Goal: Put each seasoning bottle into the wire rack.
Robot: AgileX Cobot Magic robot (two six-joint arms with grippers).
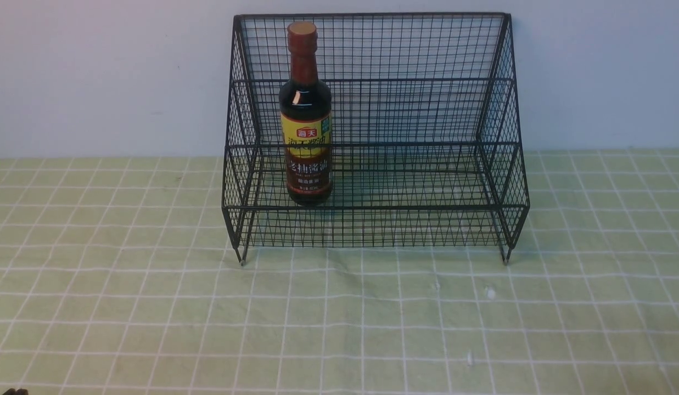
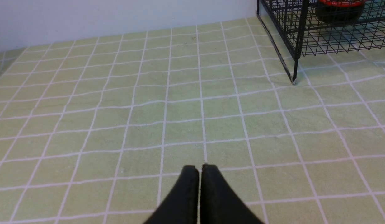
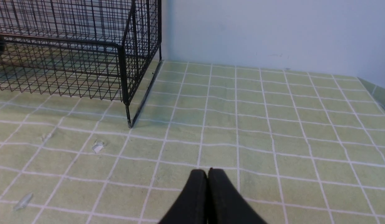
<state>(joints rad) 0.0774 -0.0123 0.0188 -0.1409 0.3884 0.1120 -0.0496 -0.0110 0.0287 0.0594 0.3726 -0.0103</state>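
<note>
A tall dark seasoning bottle (image 1: 306,115) with a reddish-brown cap and a yellow and brown label stands upright on the lower tier of the black wire rack (image 1: 405,145), towards its left side. In the left wrist view only the bottle's dark base (image 2: 338,11) shows inside the rack's corner (image 2: 296,40). My left gripper (image 2: 199,168) is shut on nothing, low over the cloth, well short of the rack. My right gripper (image 3: 207,171) is shut and empty too, with the rack's right end (image 3: 124,68) ahead of it. Only a dark tip of my left arm shows in the front view, at the bottom left edge.
A green cloth with a white grid (image 1: 339,318) covers the table up to a pale wall (image 1: 97,71) behind the rack. A few small whitish flecks (image 1: 490,292) lie on the cloth in front of the rack.
</note>
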